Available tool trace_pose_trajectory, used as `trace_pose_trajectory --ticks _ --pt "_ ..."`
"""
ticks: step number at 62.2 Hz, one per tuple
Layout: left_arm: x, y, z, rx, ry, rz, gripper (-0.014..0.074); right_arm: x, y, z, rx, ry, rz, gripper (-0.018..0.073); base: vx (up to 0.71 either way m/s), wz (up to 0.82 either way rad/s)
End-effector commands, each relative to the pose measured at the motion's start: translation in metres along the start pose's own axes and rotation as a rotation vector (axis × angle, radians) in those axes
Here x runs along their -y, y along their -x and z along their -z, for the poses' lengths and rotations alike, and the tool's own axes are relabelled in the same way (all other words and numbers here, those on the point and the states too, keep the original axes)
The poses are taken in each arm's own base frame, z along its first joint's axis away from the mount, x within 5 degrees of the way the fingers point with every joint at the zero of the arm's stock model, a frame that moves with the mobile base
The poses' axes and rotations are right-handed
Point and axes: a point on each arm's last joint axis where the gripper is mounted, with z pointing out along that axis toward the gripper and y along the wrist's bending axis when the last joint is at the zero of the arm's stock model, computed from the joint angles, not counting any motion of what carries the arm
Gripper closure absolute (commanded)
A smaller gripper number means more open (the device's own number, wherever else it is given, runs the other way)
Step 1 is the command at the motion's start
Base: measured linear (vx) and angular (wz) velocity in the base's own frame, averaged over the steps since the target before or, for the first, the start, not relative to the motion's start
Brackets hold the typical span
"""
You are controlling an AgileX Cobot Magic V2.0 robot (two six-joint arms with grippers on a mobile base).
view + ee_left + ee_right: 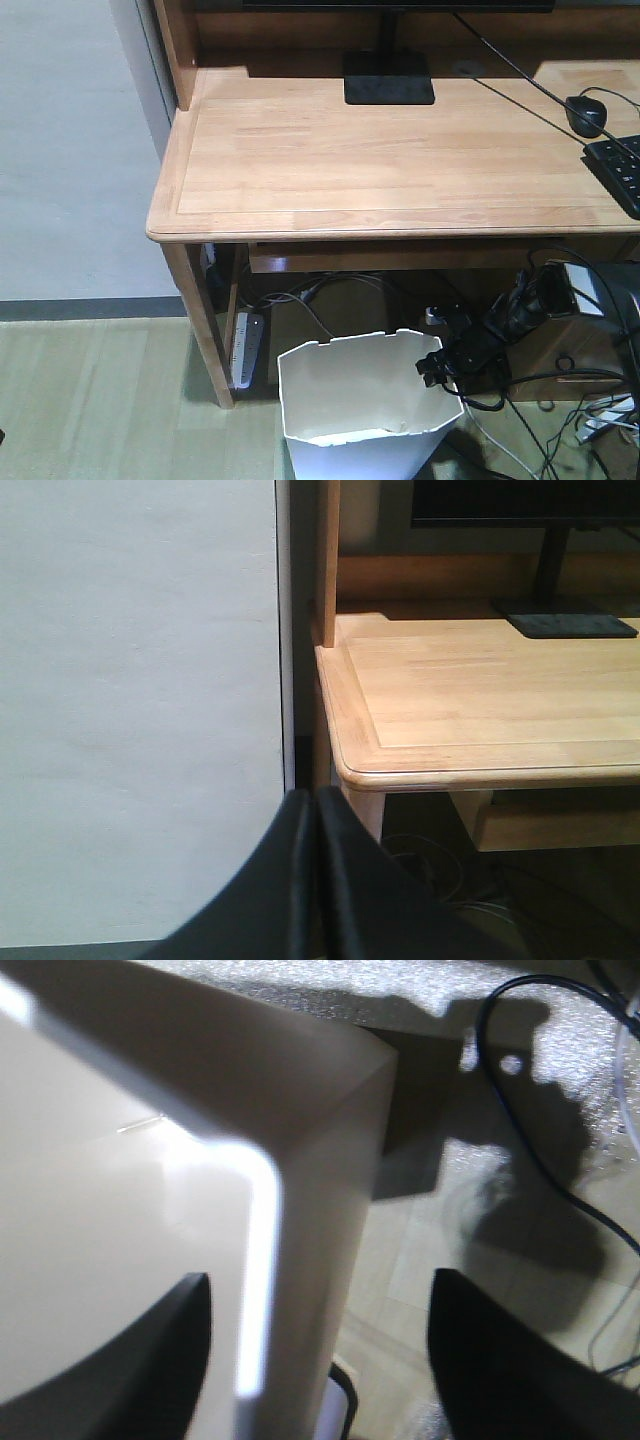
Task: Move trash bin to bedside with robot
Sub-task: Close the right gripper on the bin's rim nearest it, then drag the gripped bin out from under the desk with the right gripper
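since the trash bin (pixel 340 395) is thin white plastic and i see nothing in it, i expect it to be light, a little flexible in the walls and slick, so a weak pinch could let it twist or slide out. it stands on the floor (pixel 90 400) at the foot of the desk (pixel 400 160), with loose cables (pixel 300 295) behind it. no bed shows in any view, so i judge the whole carry lies ahead of me. the best hold, i think, is the top rim on the right side near a corner between facets, where the wall should be stiffest, with one finger in and one out. my right arm (pixel 520 310) is there. the right jaws are spread wide and straddle the rim, one finger (pixel 150 1360) over the inside and the other (pixel 520 1360) outside, with the wall between them. i see nothing pinched, and cannot tell whether either finger touches. the left jaws are pressed together on nothing, and their fingers (pixel 350 900) point toward the desk corner and a pale wall (pixel 140 700), away from the bin. a firm, low bite on the rim should keep it from tipping.
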Motion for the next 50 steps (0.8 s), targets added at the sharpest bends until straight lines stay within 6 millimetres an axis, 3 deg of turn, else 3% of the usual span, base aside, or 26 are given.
trace_pose_trajectory --ticks 1,9,21,35,50 --pt "0.0 -0.002 -0.002 0.054 -0.009 0.012 0.0602 -0.004 0.025 0.024 0.031 0.043 0.037 0.029 0.0 0.0" --pt "0.0 -0.002 -0.002 0.054 -0.009 0.012 0.0602 -0.003 0.026 0.03 0.017 0.086 0.036 0.058 0.0 0.0" --pt "0.0 -0.002 -0.002 0.054 -0.009 0.012 0.0602 0.009 0.018 0.039 0.046 0.242 -0.07 0.0571 0.0 0.0" --pt "0.0 -0.002 -0.002 0.054 -0.009 0.012 0.0602 0.025 0.002 0.066 0.14 0.315 -0.12 0.0566 0.0 0.0" --pt "0.0 -0.002 -0.002 0.054 -0.009 0.012 0.0602 0.012 -0.008 0.098 0.14 0.24 -0.071 0.0565 0.0 0.0"
